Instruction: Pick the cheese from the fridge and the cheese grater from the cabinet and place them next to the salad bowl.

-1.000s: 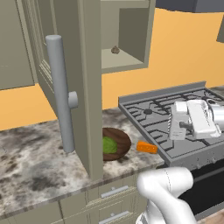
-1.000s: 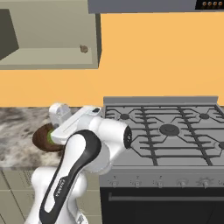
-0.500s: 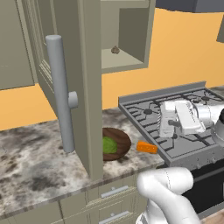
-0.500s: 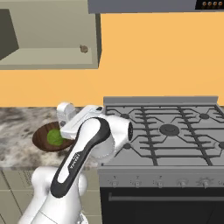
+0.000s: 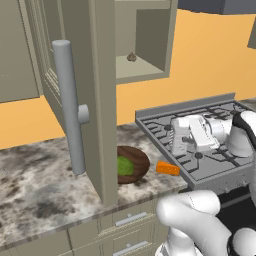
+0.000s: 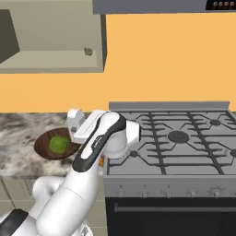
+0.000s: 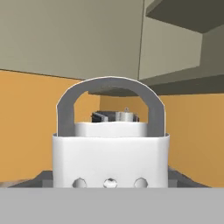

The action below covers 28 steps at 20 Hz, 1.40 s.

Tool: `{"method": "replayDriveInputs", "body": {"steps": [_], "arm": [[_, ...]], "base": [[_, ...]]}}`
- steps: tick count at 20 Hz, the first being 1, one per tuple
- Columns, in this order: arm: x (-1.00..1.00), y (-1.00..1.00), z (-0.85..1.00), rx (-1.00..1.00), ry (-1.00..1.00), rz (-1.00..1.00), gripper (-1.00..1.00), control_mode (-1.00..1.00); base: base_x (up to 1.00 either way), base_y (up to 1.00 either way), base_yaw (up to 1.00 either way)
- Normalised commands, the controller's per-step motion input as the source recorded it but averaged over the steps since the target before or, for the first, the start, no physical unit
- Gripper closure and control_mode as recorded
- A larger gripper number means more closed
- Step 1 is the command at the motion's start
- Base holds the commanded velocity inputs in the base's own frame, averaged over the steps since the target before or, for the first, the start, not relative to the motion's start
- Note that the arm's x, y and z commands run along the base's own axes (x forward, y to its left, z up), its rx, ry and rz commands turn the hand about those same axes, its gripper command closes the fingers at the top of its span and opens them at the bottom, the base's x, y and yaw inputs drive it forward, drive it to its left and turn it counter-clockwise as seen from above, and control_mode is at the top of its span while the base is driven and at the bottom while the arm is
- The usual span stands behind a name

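A simulated kitchen with a flat orange wall [image 6: 161, 69]. A grey and white marbled bench [image 5: 35, 185] runs along it, with beige drawers [image 5: 125, 225] and small silver handles beneath. To its right sits a grey gas stove [image 6: 184, 138] with dark grates, a row of knobs and a black oven door [image 6: 170, 216] below. A dark range hood [image 6: 156, 5] hangs above the stove. Lighting is even and shadowless.

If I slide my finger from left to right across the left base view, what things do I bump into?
Cabinet handle → salad bowl → cheese → cheese grater in the gripper → stove.
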Motion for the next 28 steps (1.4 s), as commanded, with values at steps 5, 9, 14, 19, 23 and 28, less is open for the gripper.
{"method": "replayDriveInputs", "body": {"steps": [5,9,14,19,23,28], "arm": [[0.46,0.0,-0.4,0.0,0.0,0.06,1.0,-1.0],[0.4,0.0,-0.28,0.0,-0.02,0.06,1.0,-1.0],[0.43,0.0,-0.21,0.0,0.0,0.04,1.0,-1.0],[0.31,0.0,-0.17,0.0,0.0,0.02,1.0,-1.0],[0.26,0.0,-0.23,0.0,0.0,0.03,1.0,-1.0],[0.28,0.0,-0.18,0.0,0.12,-0.02,1.0,-1.0]], "base": [[0.0,0.0,0.0],[0.0,0.0,0.0],[0.0,0.0,0.0],[0.0,0.0,0.0],[0.0,0.0,0.0],[0.0,0.0,0.0]]}}
